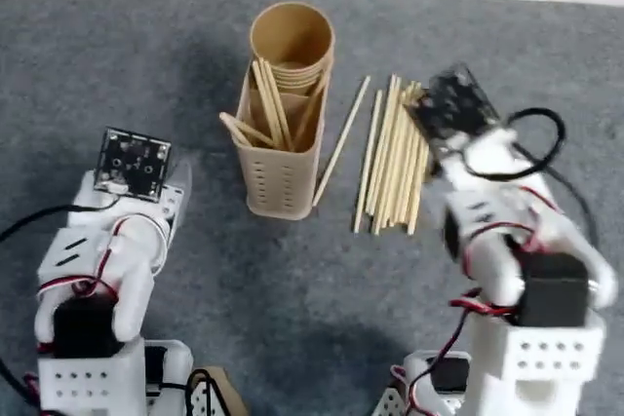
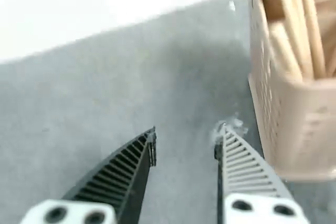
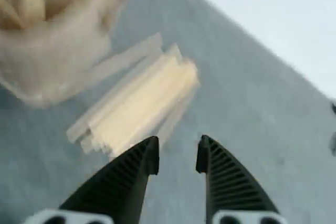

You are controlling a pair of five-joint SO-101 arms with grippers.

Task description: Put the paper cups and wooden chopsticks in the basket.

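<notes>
Broadly, a grey table (image 1: 117,65) carries everything, with the two arms at its near edge. The left arm (image 1: 102,270) stands left of the basket and well apart from the pile. The right arm (image 1: 507,241) stands on the other side, its wrist over the far right part of the pile.

Between the arms, farther back, the basket (image 1: 278,177) stands upright, a tall beige box with rows of small holes in its walls. A nested stack of cups (image 1: 292,36) sits in its far end, the top rim rising above the basket's wall. Several chopsticks (image 1: 271,104) stand tilted in its near part, leaning on one another.

Right of the basket, a pile (image 1: 395,158) of loose chopsticks lies flat on the table, roughly side by side. One stick (image 1: 341,143) lies alone between basket and pile, slanted, its near end close against the basket's side; whether it touches I cannot tell.

The left gripper (image 2: 186,139) hangs over bare table with the basket just beside one finger; its jaws are spread fairly wide and hold nothing. The right gripper (image 3: 177,153) hangs just short of the pile's end, jaws parted by a narrower gap and also holding nothing.
</notes>
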